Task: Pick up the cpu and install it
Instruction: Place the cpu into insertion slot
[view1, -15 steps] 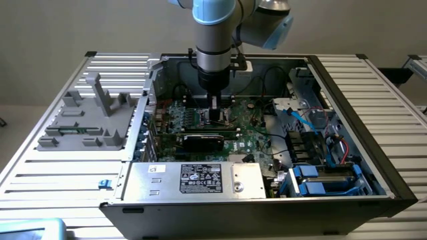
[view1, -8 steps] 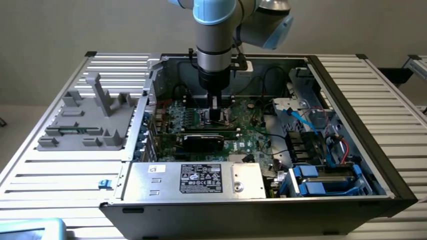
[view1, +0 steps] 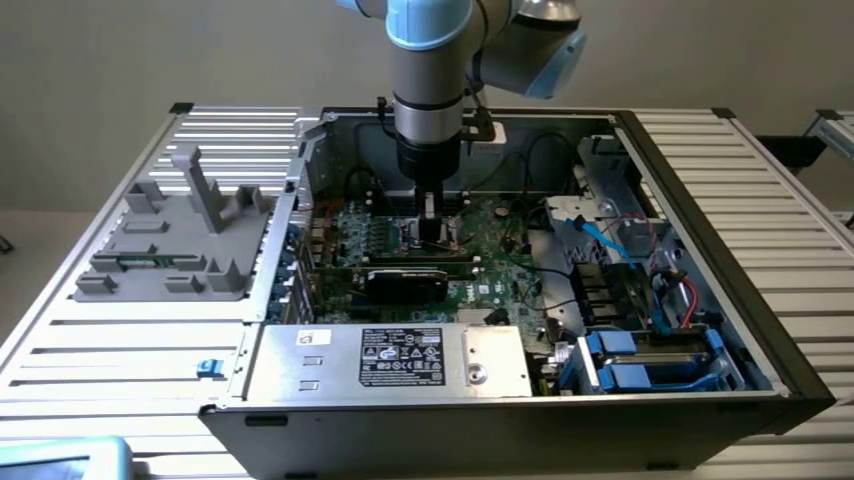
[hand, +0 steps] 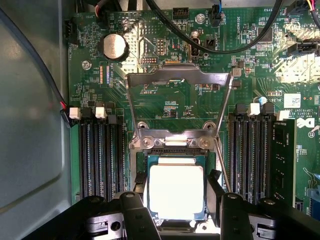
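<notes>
Small flat square silver-topped cpu is sitting squarely in the black socket, silver hinged retaining frame standing open, so latching is seemingly outstanding; black gripper, centre of the exterior view, is straddling it; whether clamped or released, cannot tell.

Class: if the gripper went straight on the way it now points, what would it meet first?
Most likely the cpu, which lies directly ahead of the gripper, just past the swung-open metal frame. Whether they already touch is unclear.
</notes>
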